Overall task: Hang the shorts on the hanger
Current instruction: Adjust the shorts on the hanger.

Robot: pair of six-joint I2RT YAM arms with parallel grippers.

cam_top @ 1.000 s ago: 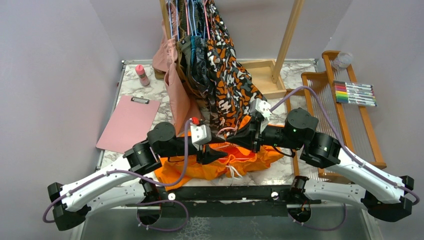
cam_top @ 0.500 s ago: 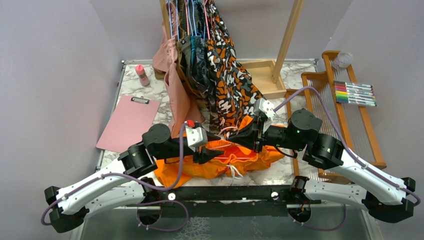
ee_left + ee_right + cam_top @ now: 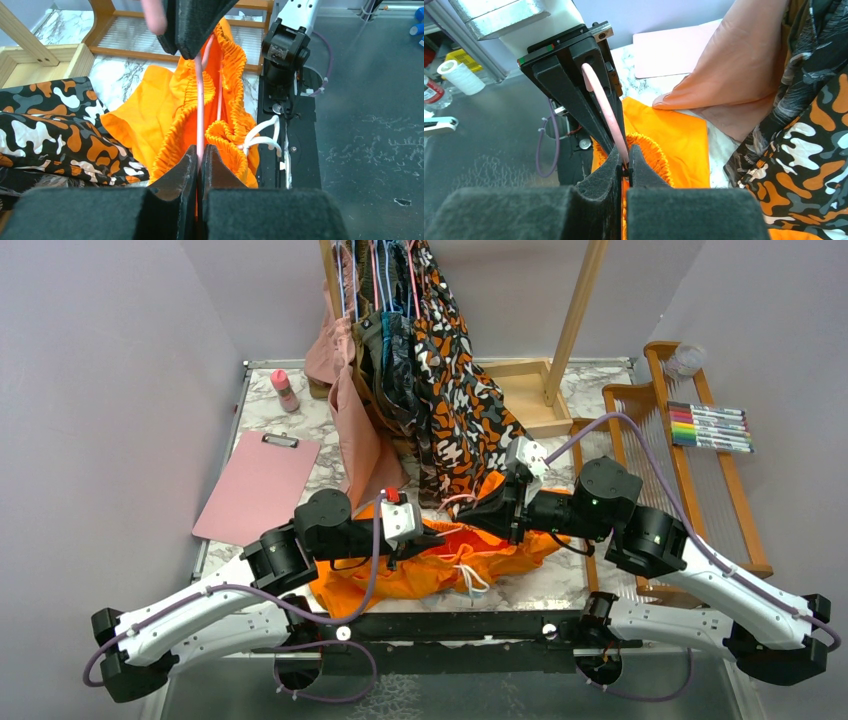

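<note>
Left claw (image 3: pixel 200 153): pressed together on the hanger (image 3: pixel 200 102), pinching one run of its thin pink wire. Right claw (image 3: pixel 624 152): likewise shut on the same wire, facing the left claw tip to tip a short way along it, so the wire spans between the two. Both are held well above the near middle of the counter (image 3: pixel 312 422). The shorts (image 3: pixel 420 575) are bunched beneath and around the claws. The gathered waistband stands on either side of the wire in the left wrist view, but whether the wire passes through the garment cannot be told. The white drawstring (image 3: pixel 468 580) trails toward the near edge. The shorts' near hem lies against the black base rail (image 3: pixel 450 625) at the counter's front. Just behind the claws hang the blotch-patterned garment (image 3: pixel 460 410) and the dusty pink garment (image 3: pixel 355 435), the patterned one touching the shorts' far side. To the left, apart from the shorts, lies a pink clipboard (image 3: pixel 258 485). To the right stands a wooden frame (image 3: pixel 700 490) bearing markers (image 3: pixel 710 427). Bare marble shows between the shorts and that frame.
</note>
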